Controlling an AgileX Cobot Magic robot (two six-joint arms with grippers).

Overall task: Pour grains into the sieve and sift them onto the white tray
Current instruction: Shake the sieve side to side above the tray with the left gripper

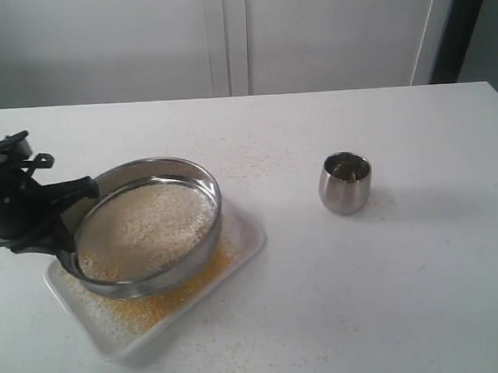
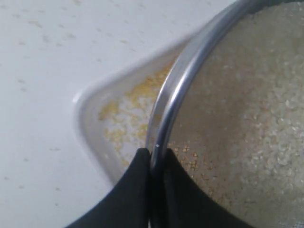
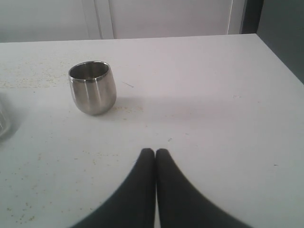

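The sieve (image 1: 147, 228) is held tilted above the white tray (image 1: 245, 240), its left rim pinched by my left gripper (image 1: 69, 227). Whitish grains (image 1: 151, 220) fill its mesh. Yellow granules (image 1: 147, 311) lie spread on the tray under it. In the left wrist view my left gripper (image 2: 155, 153) is shut on the sieve's rim (image 2: 173, 90), with the tray corner (image 2: 90, 114) and yellow granules (image 2: 128, 104) beyond. My right gripper (image 3: 155, 153) is shut on nothing, hovering over bare table; it does not show in the exterior view.
A small steel cup (image 1: 345, 182) stands upright on the table right of the tray; it shows also in the right wrist view as the cup (image 3: 93, 87). Stray grains dot the white table (image 1: 336, 298) around the tray. The table's far edge meets a pale wall.
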